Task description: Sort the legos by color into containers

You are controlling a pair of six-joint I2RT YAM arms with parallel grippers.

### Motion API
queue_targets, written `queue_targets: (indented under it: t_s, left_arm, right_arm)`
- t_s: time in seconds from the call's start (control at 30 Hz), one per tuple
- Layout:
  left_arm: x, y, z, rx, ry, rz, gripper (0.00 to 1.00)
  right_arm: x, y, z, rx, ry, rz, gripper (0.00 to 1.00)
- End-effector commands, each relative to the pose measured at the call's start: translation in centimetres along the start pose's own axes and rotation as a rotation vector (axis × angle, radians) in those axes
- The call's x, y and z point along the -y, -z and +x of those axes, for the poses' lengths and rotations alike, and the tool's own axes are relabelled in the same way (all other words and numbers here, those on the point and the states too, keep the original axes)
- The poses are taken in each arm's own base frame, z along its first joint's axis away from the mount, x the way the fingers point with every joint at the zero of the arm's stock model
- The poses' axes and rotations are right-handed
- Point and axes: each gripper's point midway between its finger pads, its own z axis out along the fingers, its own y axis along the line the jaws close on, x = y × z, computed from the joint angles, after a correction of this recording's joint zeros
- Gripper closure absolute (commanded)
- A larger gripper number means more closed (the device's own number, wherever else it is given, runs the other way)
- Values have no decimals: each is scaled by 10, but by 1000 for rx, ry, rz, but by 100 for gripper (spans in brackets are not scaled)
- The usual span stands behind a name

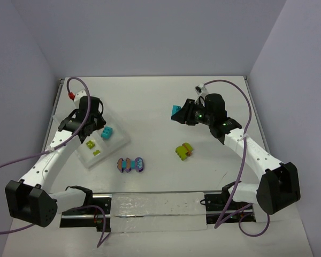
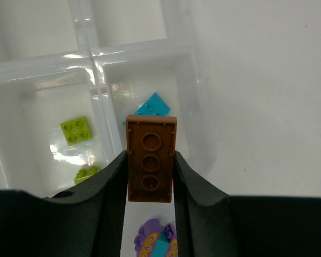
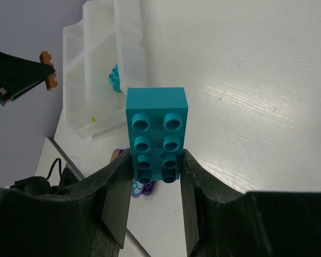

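While the left gripper (image 2: 150, 160) hangs above the shallow white plastic tray (image 2: 91, 51), its two black fingers are squeezed tight on a flat orange-brown plastic brick (image 2: 151, 166). The left wrist view looks down at a slant past that brick into the tray. Two small lime green bricks (image 2: 76, 130) lie in one box. A small turquoise brick (image 2: 152, 105) lies in the box next to it, across a raised wall. The top view does not show the brown brick well, because the gripper hides it.

The right gripper (image 3: 156, 168) is up over the white table (image 1: 150, 101), well apart from the tray. It pinches a chunky turquoise studded brick (image 3: 156, 128).

Only the top view shows a lime green and orange clump (image 1: 184, 151) lying on the table near the right arm. A long clump of purple, orange and turquoise bricks (image 1: 131, 164) lies just beside the tray's near corner. It may be four or five bricks snapped together, but it looks too small to count.
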Motion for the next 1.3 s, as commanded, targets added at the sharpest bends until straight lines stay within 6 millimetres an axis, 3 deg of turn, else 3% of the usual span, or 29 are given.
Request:
queue_targets:
  t_s: [0.0, 0.1, 0.13, 0.17, 0.2, 0.33, 0.77, 0.93, 1.1, 1.27]
  left_arm:
    - [-14, 0, -14, 60, -22, -80, 100]
    - [-6, -4, -31, 97, -23, -85, 100]
    - [-6, -9, -28, 87, -30, -98, 100]
    - [1, -11, -44, 110, -25, -99, 100]
    - [1, -11, -45, 111, -24, -99, 100]
    - [10, -38, -65, 90, 3, -104, 100]
    - [12, -79, -80, 2, 25, -94, 100]
    - [10, -100, -76, -40, 27, -83, 100]
    - [12, -112, -83, -55, 5, -90, 100]
    - [4, -136, -87, -79, 14, -110, 100]
  right_arm:
    - [-9, 0, -8, 18, 31, -23, 100]
    - [-11, -1, -8, 18, 25, -35, 100]
    - [-13, -1, -8, 18, 27, -37, 100]
    - [-13, -1, -8, 19, 26, -38, 100]
    - [-14, -1, -8, 19, 26, -38, 100]
    - [-14, 2, -8, 23, 33, -28, 100]
    - [-17, 17, -15, 24, 64, 24, 100]
    - [-1, 31, -19, 61, 102, 130, 100]
    - [22, 45, -30, 115, 122, 289, 100]
    - [20, 48, -29, 107, 96, 293, 100]
